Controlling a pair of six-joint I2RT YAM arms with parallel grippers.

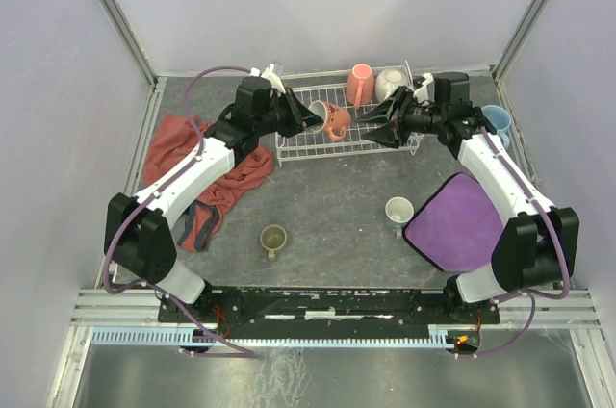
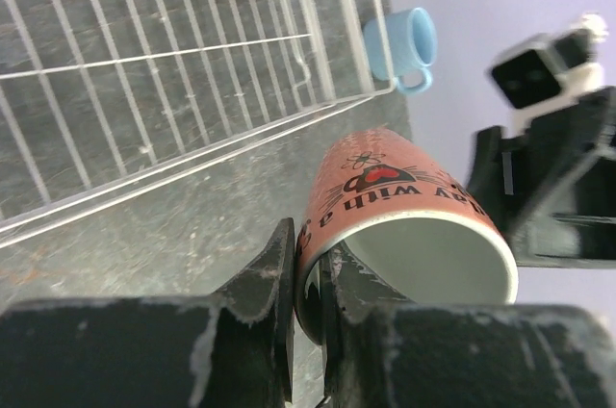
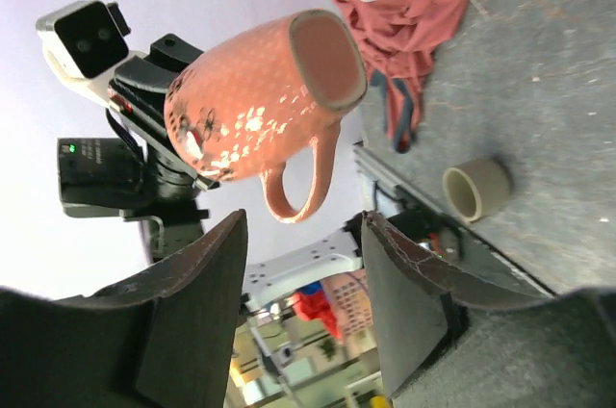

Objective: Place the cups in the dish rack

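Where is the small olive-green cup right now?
In the top view, the olive-green cup stands on the table, left of centre, between the red cloth and the grey-blue cup.

Pale lavender-white walls (image 1: 318,4) closed the workspace in on three sides, meeting at slanted aluminium corner posts (image 1: 115,13), and soft, even light fell on them with a brighter patch high on the back panel. The tabletop (image 1: 327,191) was a dark grey, slate-like surface, mottled and scuffed with pale specks. Along its near edge ran aluminium rails (image 1: 115,307), and below them lay a sheet of brushed metal (image 1: 318,374) showing dull reflections.
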